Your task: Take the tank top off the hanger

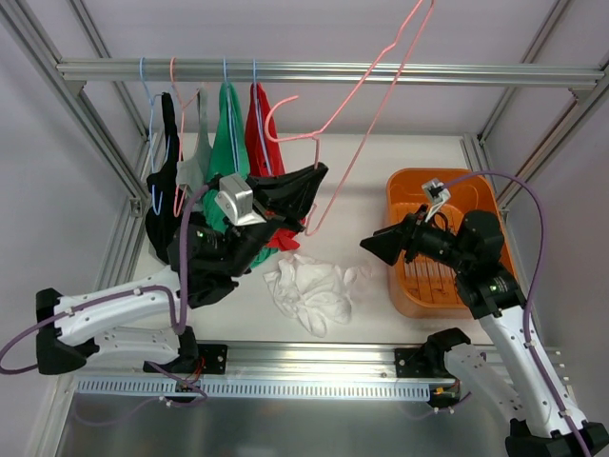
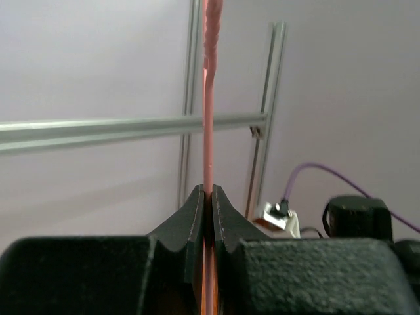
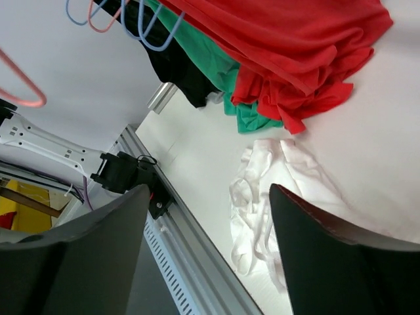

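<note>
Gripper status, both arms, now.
Left gripper: closed on the pink hanger.
Right gripper: open, holding nothing.

Smooth pink coated-wire hanger (image 2: 209, 98), soft matt white cloth tank top (image 1: 314, 290), glossy orange plastic basket (image 1: 400, 195)

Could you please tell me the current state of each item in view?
Pink wire hanger: bare, off the rail.
Left gripper: shut on the pink wire hanger.
Right gripper: open, empty.
White crumpled tank top: off the hanger, heaped on the table.
Red fabric top and green fabric top: hanging from the rail.
</note>
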